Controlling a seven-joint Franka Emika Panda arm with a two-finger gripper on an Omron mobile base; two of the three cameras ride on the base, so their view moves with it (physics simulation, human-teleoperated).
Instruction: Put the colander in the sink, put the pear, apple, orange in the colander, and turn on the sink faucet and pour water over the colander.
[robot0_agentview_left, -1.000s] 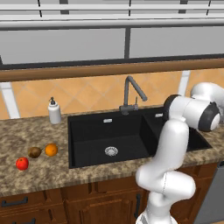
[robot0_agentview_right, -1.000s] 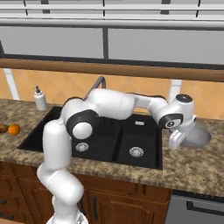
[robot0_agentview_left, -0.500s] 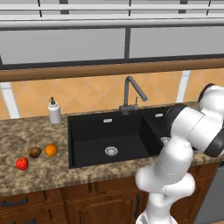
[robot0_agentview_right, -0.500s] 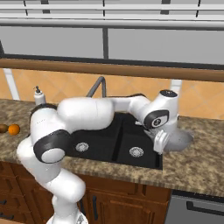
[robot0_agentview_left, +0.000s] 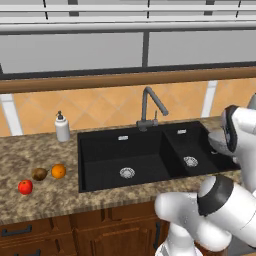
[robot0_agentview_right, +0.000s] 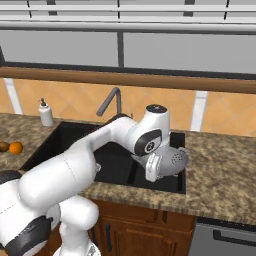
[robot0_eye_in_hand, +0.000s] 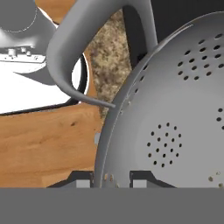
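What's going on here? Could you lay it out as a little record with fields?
scene: kitchen counter with a black double sink
pincer: closed on the rim of the colander
colander position: held tilted above the smaller basin's right edge, not yet in the sink
fruit: apple, pear and orange on the counter left of the sink
faucet: behind the sink, no water visible
soap bottle: by the wall
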